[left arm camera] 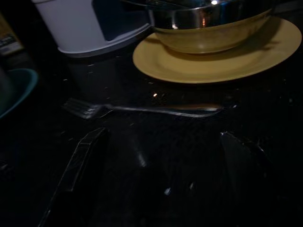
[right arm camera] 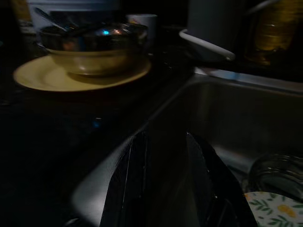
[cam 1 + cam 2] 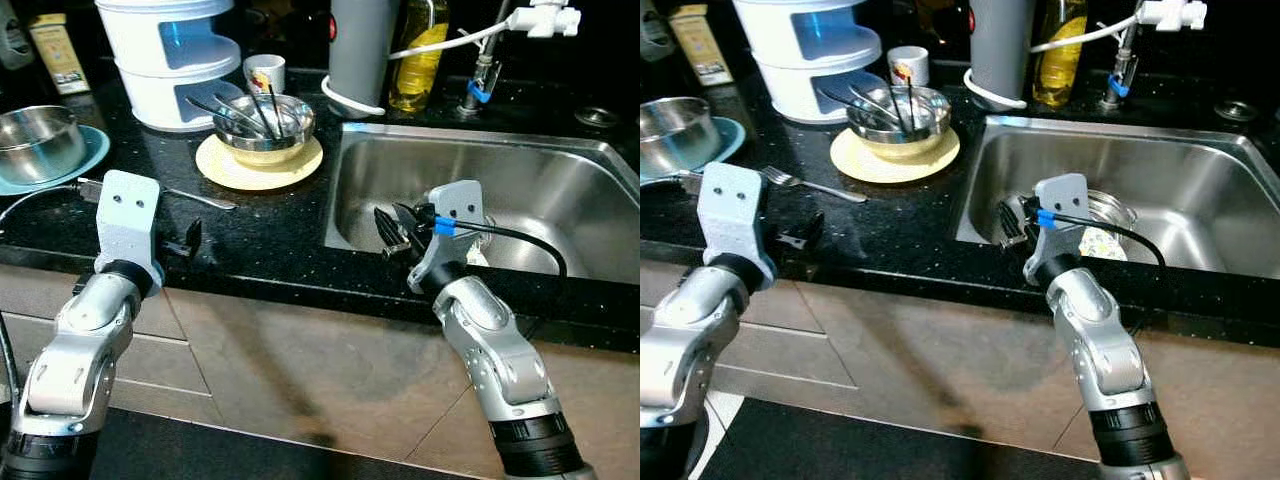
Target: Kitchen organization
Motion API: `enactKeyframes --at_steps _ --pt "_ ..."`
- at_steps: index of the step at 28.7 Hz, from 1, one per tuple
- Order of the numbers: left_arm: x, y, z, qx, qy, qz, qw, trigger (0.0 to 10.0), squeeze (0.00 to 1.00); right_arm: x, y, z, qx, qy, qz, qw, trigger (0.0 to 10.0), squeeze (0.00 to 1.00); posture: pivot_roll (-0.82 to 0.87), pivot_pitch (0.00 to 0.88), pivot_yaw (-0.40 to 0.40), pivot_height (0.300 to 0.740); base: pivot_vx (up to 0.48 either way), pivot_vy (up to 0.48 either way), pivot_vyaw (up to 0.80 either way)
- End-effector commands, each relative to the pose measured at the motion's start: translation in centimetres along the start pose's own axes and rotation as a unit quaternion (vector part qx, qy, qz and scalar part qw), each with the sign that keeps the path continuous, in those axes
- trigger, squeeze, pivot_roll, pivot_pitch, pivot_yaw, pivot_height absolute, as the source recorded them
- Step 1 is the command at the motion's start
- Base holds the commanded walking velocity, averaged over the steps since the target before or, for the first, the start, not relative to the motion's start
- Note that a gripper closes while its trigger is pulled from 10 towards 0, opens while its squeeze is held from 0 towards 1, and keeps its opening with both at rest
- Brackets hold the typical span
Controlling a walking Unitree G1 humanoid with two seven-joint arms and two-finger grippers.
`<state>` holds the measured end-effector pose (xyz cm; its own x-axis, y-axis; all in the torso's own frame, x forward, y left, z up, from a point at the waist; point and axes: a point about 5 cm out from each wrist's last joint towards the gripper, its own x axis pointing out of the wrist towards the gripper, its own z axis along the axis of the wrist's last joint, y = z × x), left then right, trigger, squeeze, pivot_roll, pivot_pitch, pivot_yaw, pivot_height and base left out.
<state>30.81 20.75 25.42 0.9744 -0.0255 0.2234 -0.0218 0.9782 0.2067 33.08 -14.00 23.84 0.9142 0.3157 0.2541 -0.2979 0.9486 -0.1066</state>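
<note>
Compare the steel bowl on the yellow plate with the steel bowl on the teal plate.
The steel bowl on the yellow plate holds several utensils; the steel bowl on the teal plate looks empty. The first is nested in a yellow bowl on its yellow plate; the second sits directly on the teal plate. The first stands near the sink, the second far to the robot's left. Both are shiny metal and upright on the black counter.

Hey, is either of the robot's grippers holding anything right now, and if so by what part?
Nothing is held. The left gripper hovers open over the black counter near the fork; the right gripper is open and empty at the sink's edge.
</note>
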Motion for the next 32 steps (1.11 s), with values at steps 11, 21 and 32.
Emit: enactKeyframes --at_steps 11,21,32 --pt "0.0 -0.2 -0.2 -0.001 0.009 -0.007 1.000 10.0 0.00 -0.3 0.1 -0.3 -0.002 0.000 0.000 1.000 10.0 0.00 -0.04 0.154 -0.023 0.740 0.298 0.000 0.00" --pt "-0.1 -0.4 0.1 -0.001 0.003 -0.015 1.000 10.0 0.00 -0.5 -0.1 -0.4 0.002 0.000 -0.005 1.000 10.0 0.00 -0.04 0.156 -0.020 0.740 0.309 0.000 0.00" --pt "-0.4 -1.2 0.2 -0.017 0.004 -0.024 1.000 10.0 0.00 -0.7 -0.2 -0.5 0.003 0.002 -0.009 1.000 10.0 0.00 -0.04 0.156 -0.019 0.740 0.163 0.000 0.00"
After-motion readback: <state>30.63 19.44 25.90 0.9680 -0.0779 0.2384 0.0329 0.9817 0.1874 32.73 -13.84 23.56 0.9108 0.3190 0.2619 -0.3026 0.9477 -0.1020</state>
